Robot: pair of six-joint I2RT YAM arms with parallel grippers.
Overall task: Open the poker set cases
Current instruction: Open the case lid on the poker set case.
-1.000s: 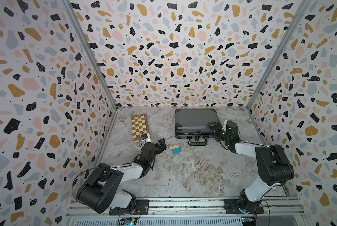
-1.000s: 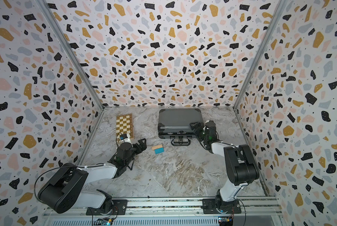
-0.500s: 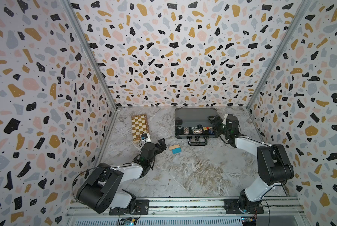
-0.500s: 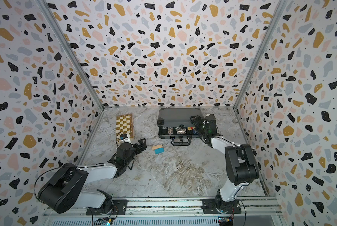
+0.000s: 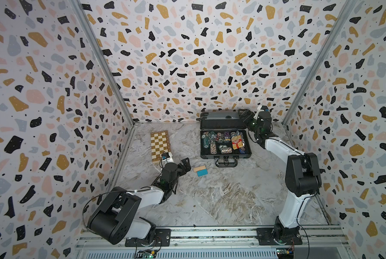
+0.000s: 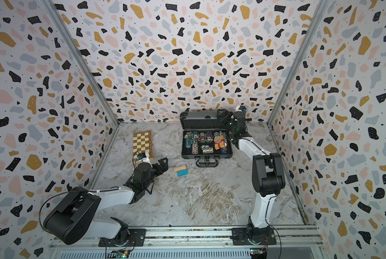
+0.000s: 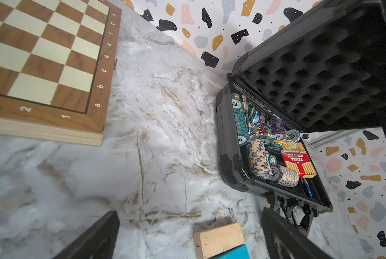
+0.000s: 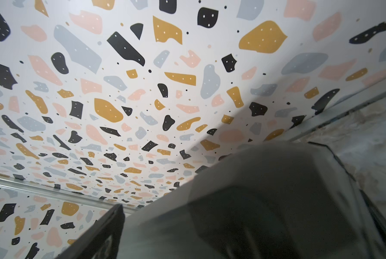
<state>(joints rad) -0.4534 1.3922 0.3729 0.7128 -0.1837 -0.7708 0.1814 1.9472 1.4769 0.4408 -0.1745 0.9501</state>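
Your poker case (image 5: pixel 225 155) sits toward the back of the table (image 5: pixel 221 201), right of centre, and it is open. The lid (image 5: pixel 221 122) is partly raised close to the back wall (image 5: pixel 198 67), with its black foam (image 7: pixel 311 74) facing forward and down. Chips (image 5: pixel 213 141) and 1 red card pack (image 5: pixel 236 142) lie in the lower half, and the handle (image 5: pixel 226 162) points to the front.

Your right tool (image 5: pixel 245 115) is up at the lid's top right corner, jaws wide with that corner between them. The right wrist view is too blurred to show contact.

Your left tool (image 5: pixel 186 164) hangs low over the table, jaws wide and holding nothing, just beside a wood-and-teal block (image 5: pixel 200 170). The chessboard (image 5: pixel 160 145) lies flat, well left of the case.
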